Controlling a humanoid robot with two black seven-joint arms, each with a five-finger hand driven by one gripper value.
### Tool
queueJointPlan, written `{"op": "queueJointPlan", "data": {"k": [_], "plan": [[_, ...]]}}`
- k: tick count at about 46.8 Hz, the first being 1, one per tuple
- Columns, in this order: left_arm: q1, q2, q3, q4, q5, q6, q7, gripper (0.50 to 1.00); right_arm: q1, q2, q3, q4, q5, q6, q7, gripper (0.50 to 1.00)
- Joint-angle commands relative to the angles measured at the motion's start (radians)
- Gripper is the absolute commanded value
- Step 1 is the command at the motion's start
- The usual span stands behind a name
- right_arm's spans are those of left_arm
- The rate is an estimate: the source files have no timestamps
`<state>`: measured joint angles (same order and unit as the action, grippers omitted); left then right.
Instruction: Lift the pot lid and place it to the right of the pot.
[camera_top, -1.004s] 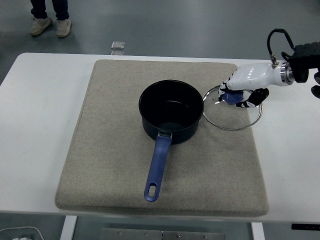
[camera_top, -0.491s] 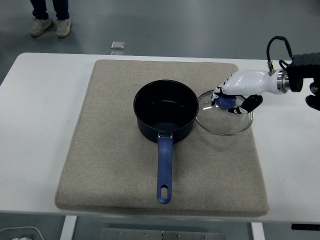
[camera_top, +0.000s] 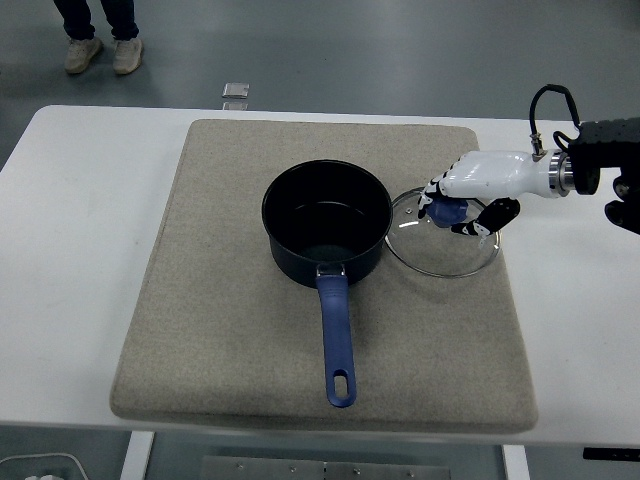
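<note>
A dark blue pot (camera_top: 326, 232) with a long blue handle (camera_top: 337, 335) stands uncovered in the middle of a beige mat (camera_top: 230, 330). Just to its right the glass lid (camera_top: 440, 247) lies on the mat, its rim against the pot's side. My right hand (camera_top: 462, 210), white with black fingers, comes in from the right edge and is curled around the lid's blue knob (camera_top: 449, 211). The left hand does not appear in the head view.
The mat covers most of the white table (camera_top: 70, 250). A small clear object (camera_top: 235, 91) lies on the floor beyond the table's far edge. A person's feet (camera_top: 98, 52) show at the top left.
The pot has slid left and its handle has swung from pointing lower-left to nearly straight down. The lid and my right hand have shifted a little left with it.
</note>
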<state>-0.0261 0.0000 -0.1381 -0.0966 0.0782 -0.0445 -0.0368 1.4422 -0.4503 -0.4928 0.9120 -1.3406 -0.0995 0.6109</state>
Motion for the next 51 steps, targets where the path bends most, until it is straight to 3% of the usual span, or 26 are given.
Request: {"op": "queueJointPlan", "data": {"k": [1, 4, 9, 12, 14, 31, 43, 51], "plan": [[0.0, 0.0, 0.0, 0.0, 0.0, 0.0, 0.0, 1.0, 0.0, 0.001, 0.0, 0.001, 0.008, 0.001, 0.0, 0.676], [0.0, 0.0, 0.0, 0.0, 0.0, 0.0, 0.0, 1.0, 0.0, -0.001, 0.0, 0.001, 0.008, 0.001, 0.0, 0.682], [0.0, 0.0, 0.0, 0.0, 0.0, 0.0, 0.0, 1.0, 0.0, -0.002, -0.001, 0.001, 0.009, 0.001, 0.0, 0.739], [0.0, 0.0, 0.0, 0.0, 0.0, 0.0, 0.0, 1.0, 0.0, -0.002, 0.0, 0.001, 0.011, 0.001, 0.0, 0.856], [0.0, 0.0, 0.0, 0.0, 0.0, 0.0, 0.0, 1.0, 0.0, -0.002, 0.0, 0.001, 0.012, 0.001, 0.0, 0.895], [0.0, 0.0, 0.0, 0.0, 0.0, 0.0, 0.0, 1.0, 0.015, -0.013, 0.003, -0.01, 0.018, 0.001, 0.0, 0.897], [0.0, 0.0, 0.0, 0.0, 0.0, 0.0, 0.0, 1.0, 0.144, -0.016, 0.016, -0.036, 0.021, -0.002, 0.0, 0.897], [0.0, 0.0, 0.0, 0.0, 0.0, 0.0, 0.0, 1.0, 0.149, -0.001, 0.195, -0.041, 0.116, -0.003, 0.0, 0.897]]}}
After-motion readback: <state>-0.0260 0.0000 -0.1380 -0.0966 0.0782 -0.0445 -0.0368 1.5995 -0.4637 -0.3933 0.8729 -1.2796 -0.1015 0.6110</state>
